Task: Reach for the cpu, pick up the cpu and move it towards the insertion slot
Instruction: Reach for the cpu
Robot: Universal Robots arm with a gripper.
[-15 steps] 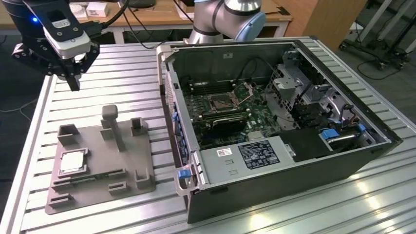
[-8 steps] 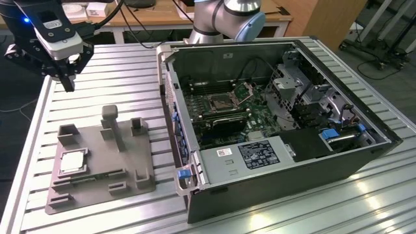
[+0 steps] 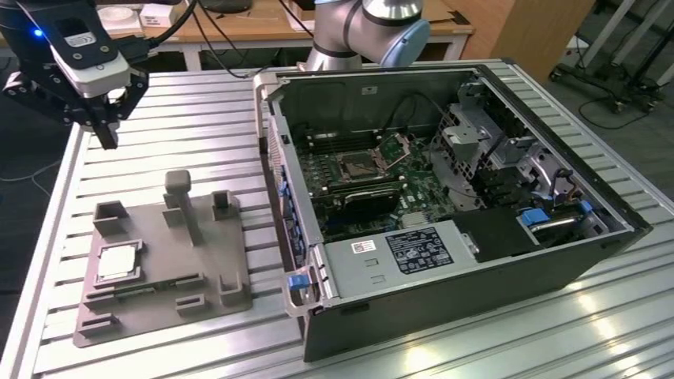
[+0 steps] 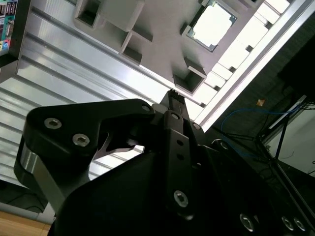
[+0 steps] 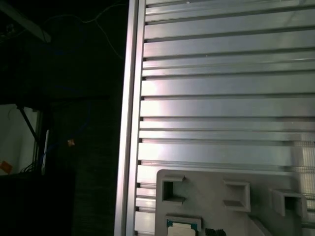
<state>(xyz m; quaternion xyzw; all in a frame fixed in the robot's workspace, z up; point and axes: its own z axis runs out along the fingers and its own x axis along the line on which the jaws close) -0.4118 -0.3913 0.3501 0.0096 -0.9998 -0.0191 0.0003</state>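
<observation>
1. Pincer (image 3: 107,140) has its fingers closed together to a point and holds nothing. In the second wrist view the tips (image 4: 174,96) also meet with nothing between them.
2. It hangs in the air over the slatted metal desk (image 3: 189,118), near the desk's edge at the exterior view's left. It touches nothing.
3. The cpu (image 3: 118,262) lies flat in a square pocket of the grey tray (image 3: 211,268), on the side of the tray at the exterior view's left. Its silver top faces up.
4. The pincer is well apart from the cpu and sits off the tray's far end.
5. The second wrist view shows the cpu (image 4: 212,24) seated in its pocket, out past the fingertips. The first wrist view catches just its edge (image 5: 182,227).
6. The insertion slot (image 3: 353,166) is on the board inside the open PC case (image 3: 443,292), at the exterior view's right of the tray. Its hinged plate (image 3: 398,148) is tilted up.
7. The cpu and the slot are well apart, with the case wall between them.
</observation>
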